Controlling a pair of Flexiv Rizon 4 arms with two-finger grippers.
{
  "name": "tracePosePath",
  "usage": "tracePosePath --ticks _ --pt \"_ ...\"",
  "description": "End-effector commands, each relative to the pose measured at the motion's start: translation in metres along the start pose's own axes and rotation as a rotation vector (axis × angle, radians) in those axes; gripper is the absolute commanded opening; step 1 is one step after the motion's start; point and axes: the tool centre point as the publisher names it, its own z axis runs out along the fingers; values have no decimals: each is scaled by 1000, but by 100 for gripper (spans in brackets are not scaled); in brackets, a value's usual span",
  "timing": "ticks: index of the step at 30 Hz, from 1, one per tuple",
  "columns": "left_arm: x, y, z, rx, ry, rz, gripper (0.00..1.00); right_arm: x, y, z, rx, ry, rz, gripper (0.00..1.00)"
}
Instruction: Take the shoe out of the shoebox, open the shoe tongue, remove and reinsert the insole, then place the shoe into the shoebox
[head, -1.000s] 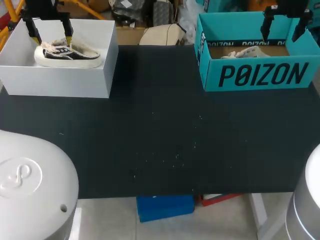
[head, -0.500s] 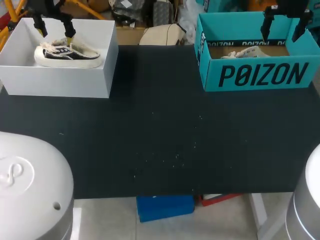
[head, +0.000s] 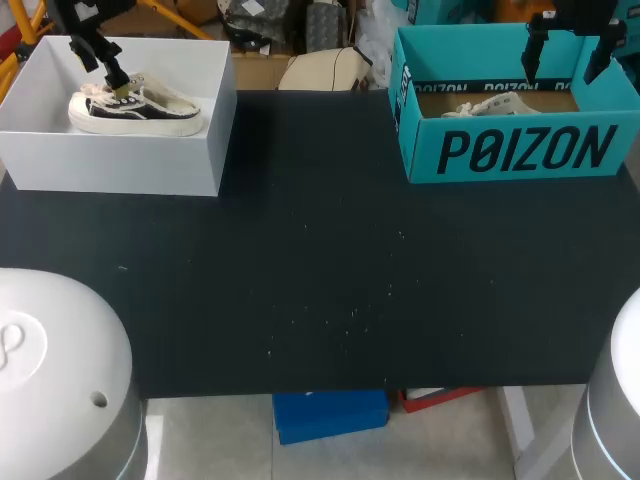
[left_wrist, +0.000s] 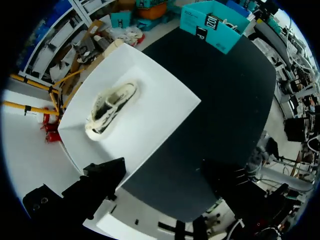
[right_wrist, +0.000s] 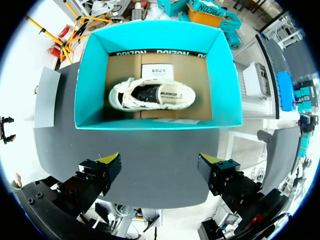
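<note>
A black-and-white shoe with a fleecy lining lies in the open white shoebox at the table's far left. My left gripper hangs over the shoe's front half, open, holding nothing. From the left wrist, the shoe lies ahead of the left gripper in the white box. A white shoe lies in the teal shoebox at the far right. My right gripper hovers above it, open. In the right wrist view that shoe sits upright, ahead of the right gripper.
The dark table stretches bare between the two boxes and toward the front edge. The white bases of my arms stand at the front corners.
My left gripper has turned about its wrist above the shoe, so its fingers now line up diagonally rather than side by side. The right arm has not moved.
</note>
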Motion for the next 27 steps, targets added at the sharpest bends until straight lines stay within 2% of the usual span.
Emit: tracePosePath --ticks 1,2,3,5,7,10,13,17,20,23,27 --pt "-1 3 0 33 37 439 100 0 0 0 1 0 0 100" --pt "-4 3 1 0 1 477 100 0 0 0 1 0 0 100" --pt "-7 3 3 -29 -2 503 100 0 0 0 1 0 0 100" --pt "-18 4 6 -39 34 523 100 0 0 0 1 0 0 100" --pt "-27 3 8 -101 3 559 100 0 0 0 1 0 0 100" --pt "-41 0 12 -109 5 581 100 0 0 0 1 0 0 100" --pt "-54 -4 16 -94 -3 592 98 0 0 0 1 0 0 100" --pt "-69 -9 26 -72 -3 598 85 0 0 0 1 0 0 100" --pt "-80 -13 38 -54 5 612 85 0 0 0 1 0 0 100" --pt "-90 -16 47 -24 23 600 74 0 0 0 1 0 0 100" --pt "-107 -16 62 -21 20 593 76 0 0 0 1 0 0 100"
